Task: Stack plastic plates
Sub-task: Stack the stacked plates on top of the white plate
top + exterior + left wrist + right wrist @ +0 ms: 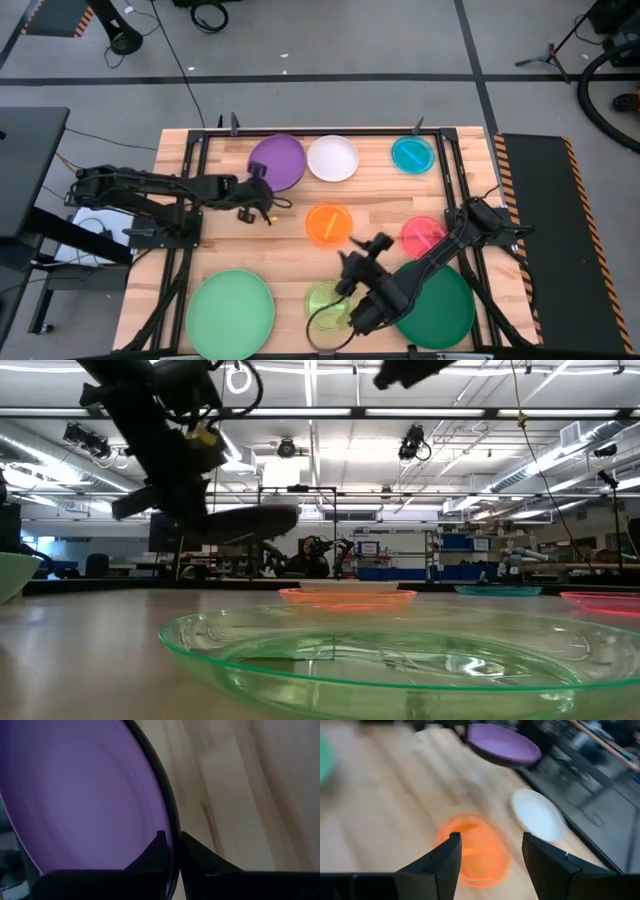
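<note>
Aloft, glossy round purple plate (90,795)

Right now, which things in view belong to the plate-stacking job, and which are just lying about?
Job:
- round purple plastic plate, clamped in left gripper
- white plate
- translucent teal plate
- orange plate, under the open right gripper
- pink plate
- lime plate
- large light green plate
- large dark green plate

Lying about:
- cables on the floor
</note>
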You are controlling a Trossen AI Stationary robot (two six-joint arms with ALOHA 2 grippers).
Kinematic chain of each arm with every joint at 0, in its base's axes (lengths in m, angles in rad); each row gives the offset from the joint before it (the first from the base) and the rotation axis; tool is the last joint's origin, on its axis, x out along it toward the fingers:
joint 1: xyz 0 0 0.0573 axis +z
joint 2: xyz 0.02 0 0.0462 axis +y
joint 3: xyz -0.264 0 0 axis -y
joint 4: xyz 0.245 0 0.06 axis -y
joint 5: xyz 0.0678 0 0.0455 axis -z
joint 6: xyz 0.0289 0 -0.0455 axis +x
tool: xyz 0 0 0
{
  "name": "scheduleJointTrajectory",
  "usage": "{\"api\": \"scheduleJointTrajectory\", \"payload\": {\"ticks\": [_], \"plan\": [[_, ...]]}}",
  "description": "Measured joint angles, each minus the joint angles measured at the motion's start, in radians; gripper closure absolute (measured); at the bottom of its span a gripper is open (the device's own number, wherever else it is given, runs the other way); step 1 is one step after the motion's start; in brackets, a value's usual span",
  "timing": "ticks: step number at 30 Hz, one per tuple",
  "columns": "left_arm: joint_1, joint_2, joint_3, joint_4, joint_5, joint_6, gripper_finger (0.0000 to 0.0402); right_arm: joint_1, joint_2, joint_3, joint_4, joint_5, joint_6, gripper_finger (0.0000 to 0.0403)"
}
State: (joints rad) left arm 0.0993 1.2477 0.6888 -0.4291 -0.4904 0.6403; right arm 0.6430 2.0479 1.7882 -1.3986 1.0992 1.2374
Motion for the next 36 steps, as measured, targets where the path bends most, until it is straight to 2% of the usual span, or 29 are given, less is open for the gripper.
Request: {"api": "scheduleJointTrajectory", "payload": {"ticks": [2, 4, 8, 13, 20, 27, 31, 36], "plan": [[0.008, 0.004, 0.000, 0.093, 0.027, 0.000, 0.0371, -0.001, -0.001, 0.000, -0.089, 0.008, 0.132, 0.0188], [0.020, 0.003, 0.000, 0.158, 0.053, 0.003, 0.0371, -0.002, -0.001, 0.000, -0.114, 0.008, 0.192, 0.0188], [0.048, 0.031, 0.000, 0.189, 0.090, 0.009, 0.0371, -0.003, -0.001, 0.000, -0.092, 0.002, 0.180, 0.0188], [0.067, 0.143, 0.016, 0.151, 0.055, 0.059, 0.0370, -0.013, -0.001, 0.000, -0.068, 0.000, 0.150, 0.0188], [0.052, 0.302, 0.225, 0.115, 0.048, 0.047, 0.0370, -0.041, -0.001, 0.000, -0.045, -0.025, 0.134, 0.0188], [0.034, 0.424, 0.472, 0.057, 0.050, 0.089, 0.0369, -0.040, -0.001, 0.007, 0.018, -0.093, 0.003, 0.0188], [0.044, 0.515, 0.565, 0.002, 0.049, 0.122, 0.0369, -0.015, -0.001, 0.063, -0.032, -0.123, -0.017, 0.0188], [0.075, 0.620, 0.609, -0.005, 0.051, 0.139, 0.0369, 0.051, -0.002, 0.161, -0.170, -0.096, 0.083, 0.0188]]}}
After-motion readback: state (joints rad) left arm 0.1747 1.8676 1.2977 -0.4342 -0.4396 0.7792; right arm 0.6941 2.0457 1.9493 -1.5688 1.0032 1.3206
